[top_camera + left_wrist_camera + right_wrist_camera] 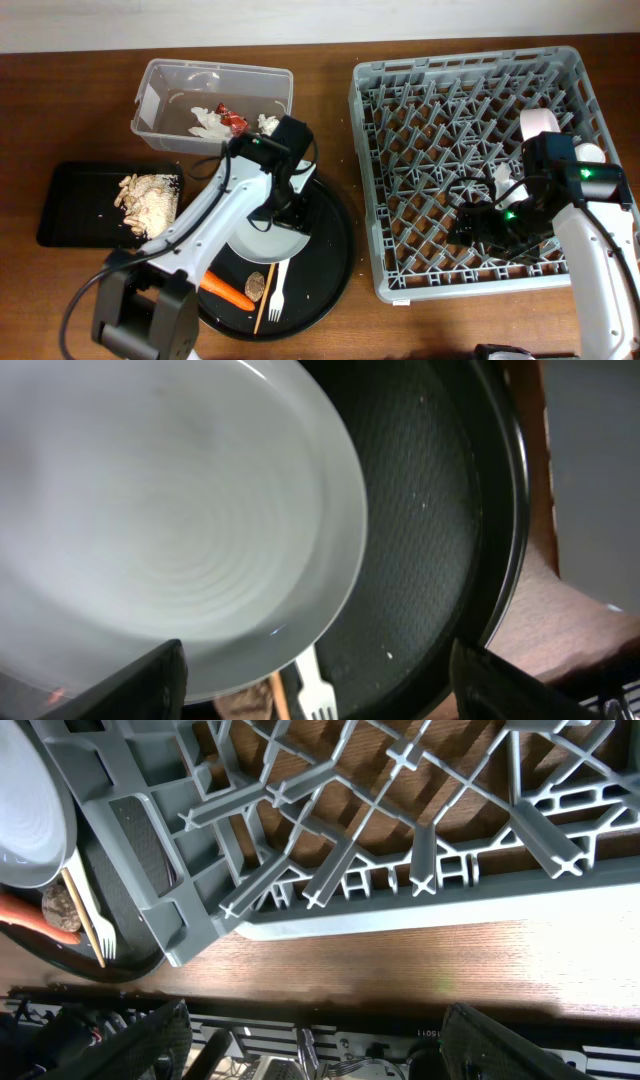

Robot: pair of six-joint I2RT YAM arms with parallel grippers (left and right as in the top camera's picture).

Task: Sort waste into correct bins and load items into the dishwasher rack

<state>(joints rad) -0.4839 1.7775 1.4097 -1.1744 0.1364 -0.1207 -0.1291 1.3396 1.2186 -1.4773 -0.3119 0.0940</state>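
Observation:
My left gripper [285,212] [320,685] is open and empty, just above the white plate's [258,242] [170,510] right edge. The plate lies on the round black tray [335,250] with the carrot [228,291], the brown lump [254,285] and the white fork [277,296] [318,698]. My right gripper [480,222] [315,1040] is open and empty over the front of the grey rack [440,110] [400,820]. The clear tub [160,85] holds tissues [208,121] and the red wrapper [235,122]. The shallow black tray [70,210] holds food scraps [150,200].
A thin wooden stick [263,298] lies beside the fork. Pale cups [540,124] stand at the rack's right side, partly hidden by my right arm. The right wrist view shows the table's front edge [400,1005] just beyond the rack.

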